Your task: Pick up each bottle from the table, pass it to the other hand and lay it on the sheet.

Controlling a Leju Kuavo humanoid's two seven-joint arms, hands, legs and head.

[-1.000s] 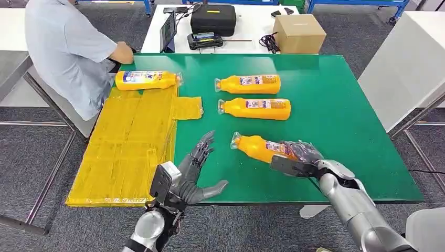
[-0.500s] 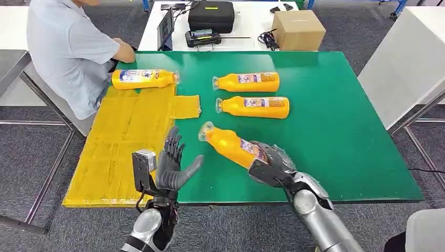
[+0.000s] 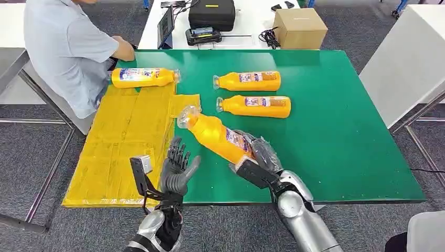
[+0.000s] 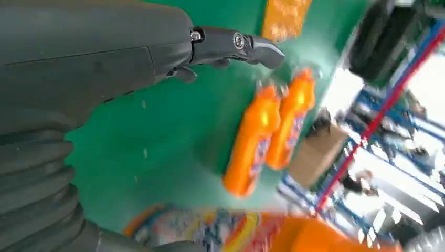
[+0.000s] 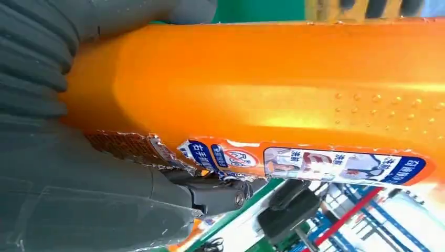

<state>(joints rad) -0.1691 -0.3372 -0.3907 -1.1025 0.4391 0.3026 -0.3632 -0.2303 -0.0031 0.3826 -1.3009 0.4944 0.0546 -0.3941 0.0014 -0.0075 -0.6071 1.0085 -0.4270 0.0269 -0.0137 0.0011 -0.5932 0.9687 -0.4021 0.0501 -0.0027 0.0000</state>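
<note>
**Bottle raised for the handover**

We grip the orange bottle in our right hand, lifted off the green bench and tilted, its cap toward the yellow sheet. Our left hand waits just beside it, fingers apart, holding nothing. Two bottles lie on the bench, another on the sheet.

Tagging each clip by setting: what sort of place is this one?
Probably a robotics lab or test workshop: a green table on grey carpet, a seated person beside it, and a white bench behind holding a black equipment case and a cardboard box.
</note>
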